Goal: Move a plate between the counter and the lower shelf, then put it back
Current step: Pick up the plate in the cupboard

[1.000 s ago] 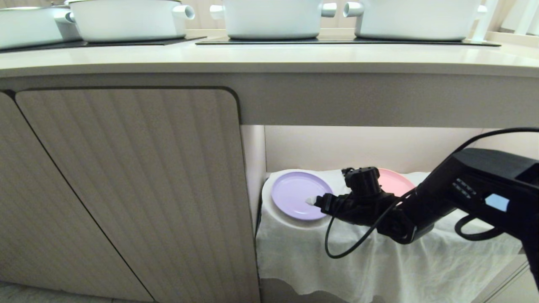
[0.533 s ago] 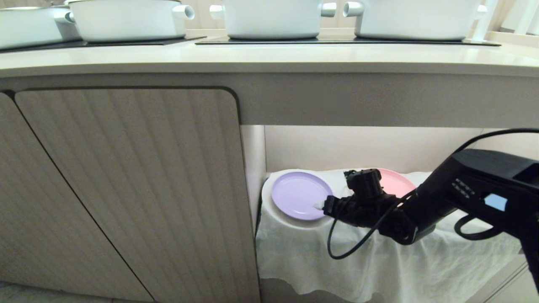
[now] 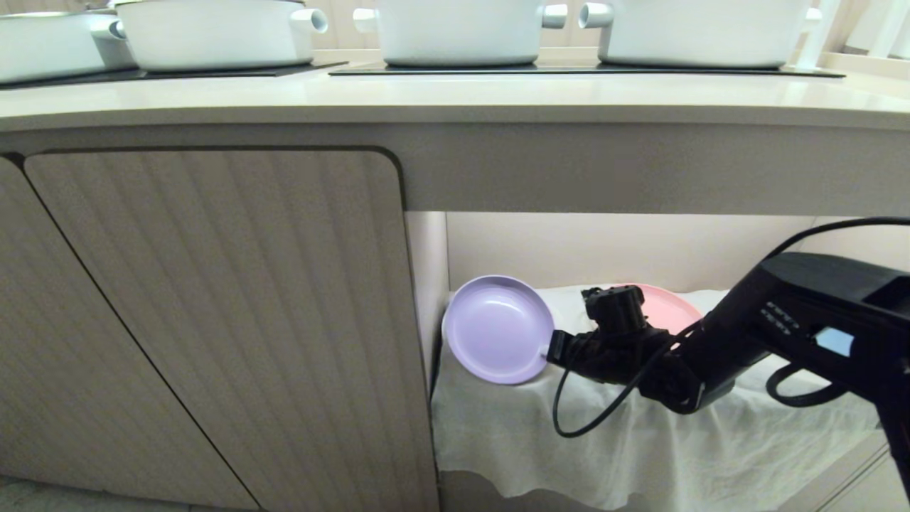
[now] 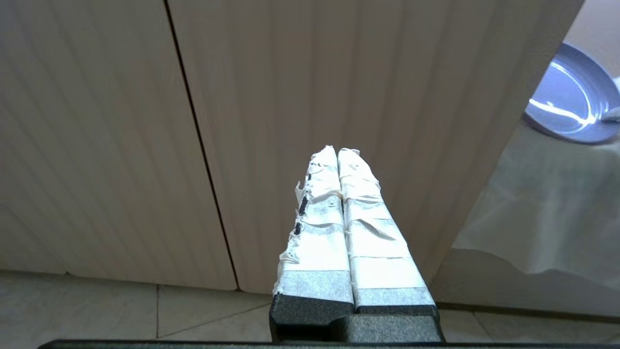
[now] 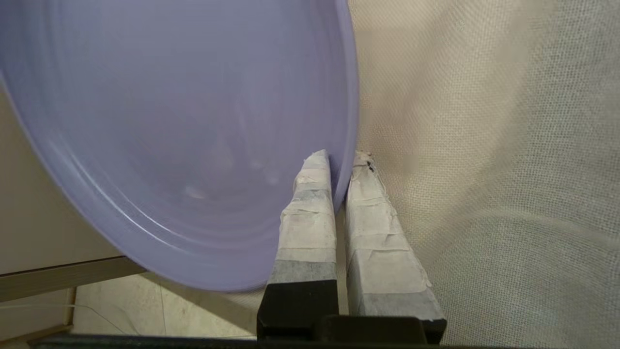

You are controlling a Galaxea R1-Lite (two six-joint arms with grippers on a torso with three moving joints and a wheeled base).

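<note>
Plate [image 3: 496, 329] tilted, rim pinched (wrist view) by right tool [image 5: 341, 162]

We see our right arm [image 3: 782, 334], black and cabled, reaching in from the right, its right gripper [image 5: 339, 162] pinched tight, one taped finger either side of a thin rim. Our left gripper [image 4: 337, 154] hangs parked, its white-taped fingers [image 4: 317, 232] pressed together.
</note>
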